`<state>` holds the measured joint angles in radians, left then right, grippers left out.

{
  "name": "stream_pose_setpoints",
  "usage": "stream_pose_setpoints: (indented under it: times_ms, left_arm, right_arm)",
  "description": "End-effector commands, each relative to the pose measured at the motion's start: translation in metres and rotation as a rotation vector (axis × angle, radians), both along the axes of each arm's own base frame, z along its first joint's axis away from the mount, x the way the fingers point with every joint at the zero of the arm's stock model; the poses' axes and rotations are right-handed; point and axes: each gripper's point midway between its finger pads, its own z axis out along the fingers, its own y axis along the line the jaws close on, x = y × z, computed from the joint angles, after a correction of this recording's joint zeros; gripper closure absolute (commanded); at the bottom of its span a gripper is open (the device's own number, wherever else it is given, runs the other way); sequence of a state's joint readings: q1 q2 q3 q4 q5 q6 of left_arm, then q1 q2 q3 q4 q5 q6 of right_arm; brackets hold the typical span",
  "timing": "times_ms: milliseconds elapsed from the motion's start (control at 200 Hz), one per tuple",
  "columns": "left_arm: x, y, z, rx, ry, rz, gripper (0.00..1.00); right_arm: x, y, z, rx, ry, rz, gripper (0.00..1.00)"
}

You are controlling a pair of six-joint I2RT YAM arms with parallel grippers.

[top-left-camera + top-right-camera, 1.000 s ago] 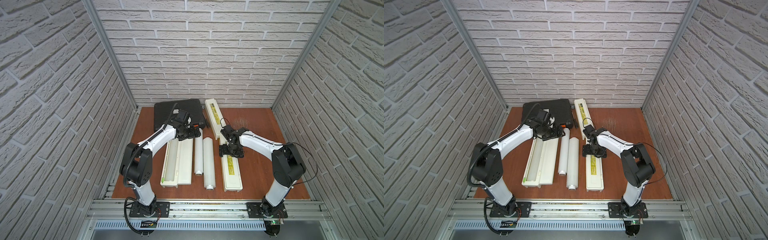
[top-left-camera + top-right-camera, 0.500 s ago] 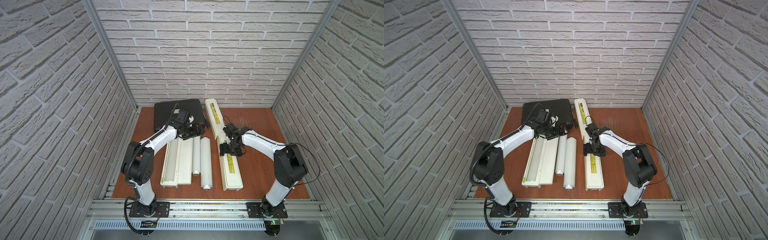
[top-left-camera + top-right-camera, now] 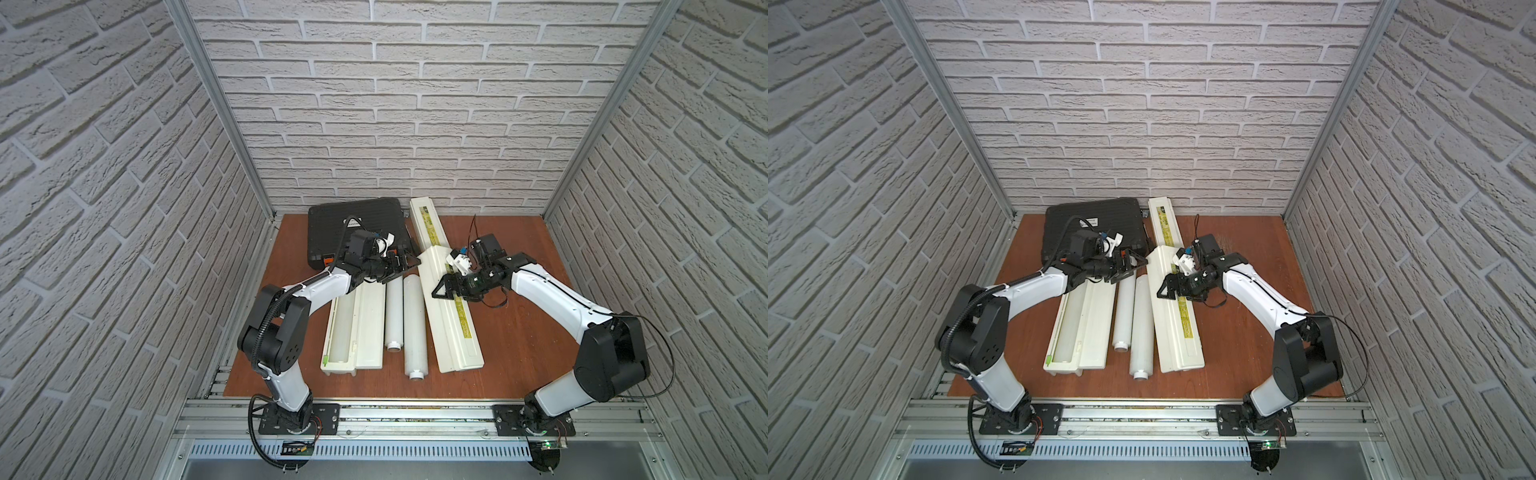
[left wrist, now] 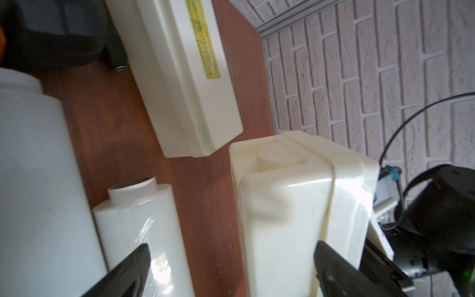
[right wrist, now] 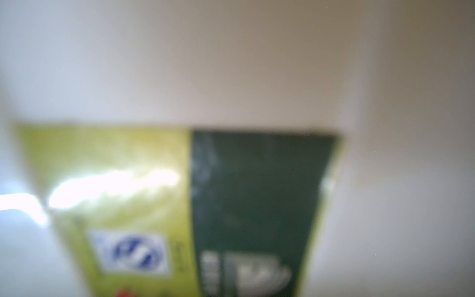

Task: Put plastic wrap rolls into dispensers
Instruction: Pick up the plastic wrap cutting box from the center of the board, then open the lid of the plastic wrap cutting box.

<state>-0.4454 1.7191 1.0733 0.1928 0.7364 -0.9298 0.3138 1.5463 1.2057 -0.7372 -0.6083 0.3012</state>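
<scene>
My right pincer [image 3: 441, 289] has narrowed over the lidded dispenser [image 3: 459, 332], which lies at 3 o'clock of the loose rolls [image 3: 415, 328]. Whether it actually grips, I cannot tell. That box's far end has swung toward 9 o'clock. Left pincer [image 4: 231, 245] gapes wide and empty at their 12 o'clock. I judge the lid comes next; both rolls wait on the table [image 3: 519, 332].

Black case [image 3: 328, 226] on brown tabletop [image 3: 519, 332]
</scene>
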Motion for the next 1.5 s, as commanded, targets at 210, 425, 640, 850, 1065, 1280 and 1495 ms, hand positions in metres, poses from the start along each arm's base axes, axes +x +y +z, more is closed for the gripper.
stream_pose_setpoints:
  times_ms: [210,425,640,850,1065,1280,1495]
  left_arm:
    - [0.000,-0.017,0.065,-0.284,-0.162,-0.070,0.02]
    - [-0.010,-0.039,0.072,-0.320,-0.169,-0.143,0.02]
    - [-0.014,-0.047,0.078,-0.380,-0.163,-0.166,0.02]
    - [-0.031,-0.081,0.098,-0.487,-0.155,-0.315,0.02]
    - [-0.034,-0.086,0.098,-0.512,-0.149,-0.333,0.02]
    - [-0.027,-0.093,0.079,-0.445,-0.133,-0.318,0.23]
    - [-0.017,-0.101,0.071,-0.418,-0.114,-0.308,0.39]
  right_arm:
    - [0.007,0.030,0.064,0.282,-0.118,0.137,0.29]
    - [0.011,0.035,0.079,0.363,-0.129,0.138,0.30]
    - [0.003,0.040,0.103,0.441,-0.166,0.177,0.31]
    - [-0.004,0.045,0.109,0.491,-0.160,0.227,0.32]
    - [-0.003,0.049,0.115,0.524,-0.154,0.256,0.33]
    - [-0.003,0.054,0.120,0.563,-0.145,0.291,0.33]
    - [-0.005,0.058,0.124,0.580,-0.148,0.315,0.33]
